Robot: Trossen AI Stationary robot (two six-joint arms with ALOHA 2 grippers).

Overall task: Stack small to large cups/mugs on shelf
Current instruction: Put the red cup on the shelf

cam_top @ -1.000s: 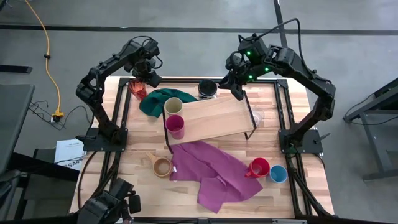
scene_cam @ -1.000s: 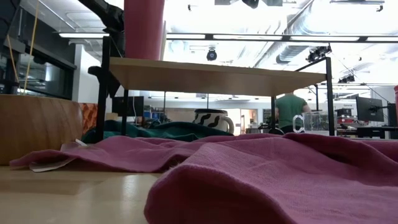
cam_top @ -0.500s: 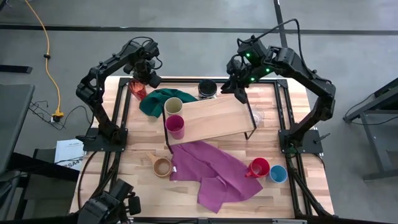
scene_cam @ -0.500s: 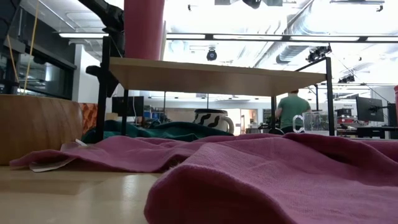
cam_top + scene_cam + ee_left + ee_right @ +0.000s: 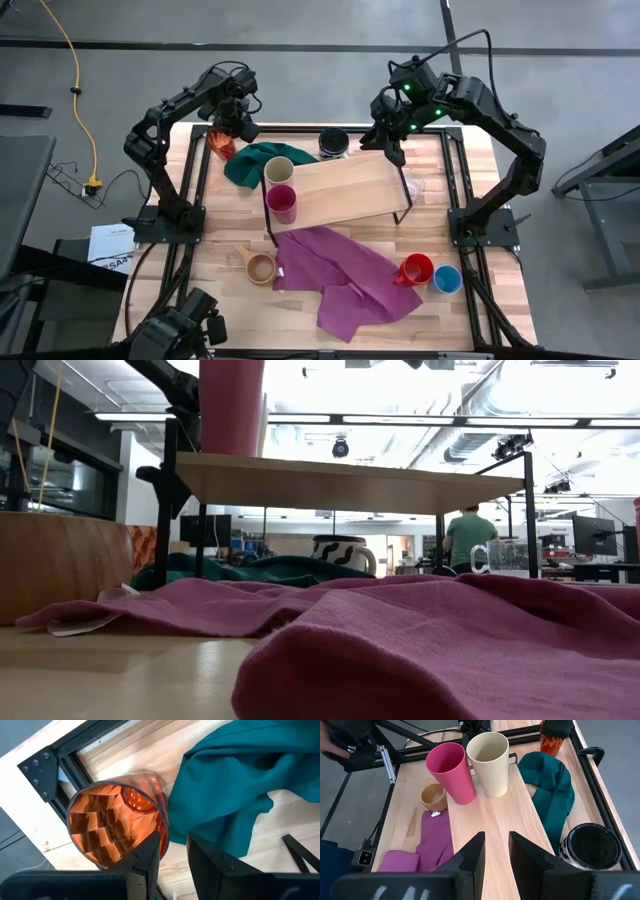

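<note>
Left gripper (image 5: 172,857) part open at rim of translucent red faceted cup (image 5: 117,822), seemingly just above surface (image 5: 220,262) corner, beside teal cloth (image 5: 240,780). Right gripper (image 5: 495,852) narrowly parted, empty, above light-wood shelf board (image 5: 490,820); cream cup (image 5: 489,762), magenta cup (image 5: 451,770) on shelf.

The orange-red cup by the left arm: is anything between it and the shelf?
Yes. The teal cloth lies bunched between the translucent red cup, at the left end effector, and the shelf.

Cream cup (image 5: 278,169) and magenta cup (image 5: 282,202) stand at the shelf's (image 5: 350,190) left end.
</note>
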